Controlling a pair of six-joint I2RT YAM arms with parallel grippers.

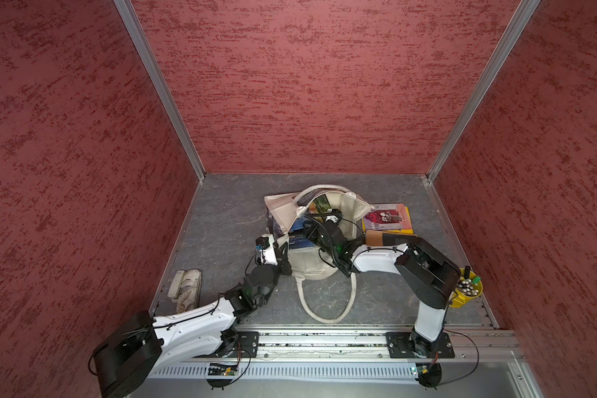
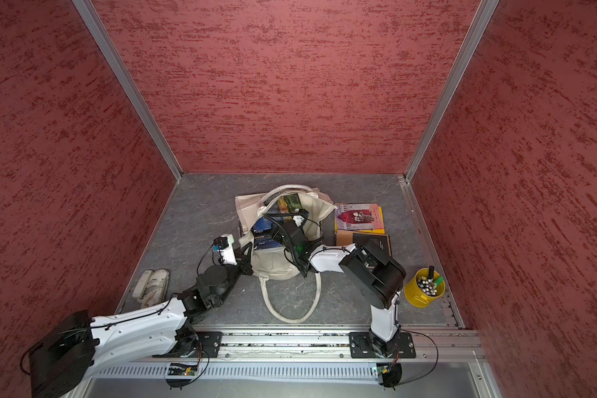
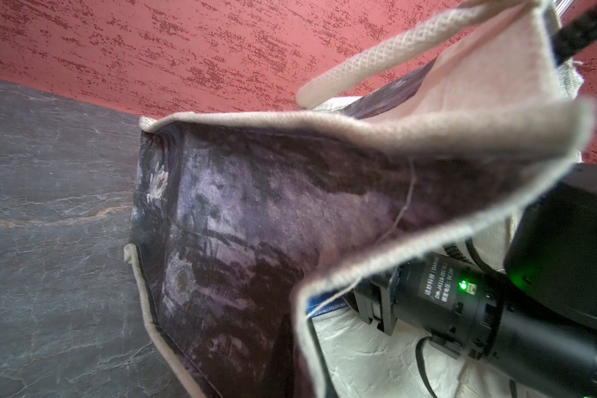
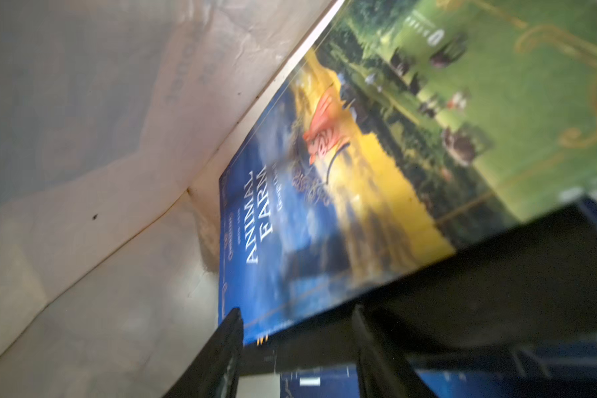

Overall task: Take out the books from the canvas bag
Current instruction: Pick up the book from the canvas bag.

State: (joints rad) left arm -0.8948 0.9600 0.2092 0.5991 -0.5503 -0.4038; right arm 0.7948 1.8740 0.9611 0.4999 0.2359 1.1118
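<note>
The cream canvas bag lies mid-table with its mouth held open. My left gripper is shut on its near rim, and the dark print fills the left wrist view. The right wrist reaches into the bag. My right gripper has its jaws apart round dark book edges, below the leaning landscape book; contact is unclear. Navy books lie inside. A pink-red book on a yellow one and an orange-brown/black book lie outside, to the right.
A yellow bucket of pens stands at the near right by the right arm. A pale patterned pouch with a white bar lies near left. The bag's loop handle trails toward the front rail. Red walls enclose three sides.
</note>
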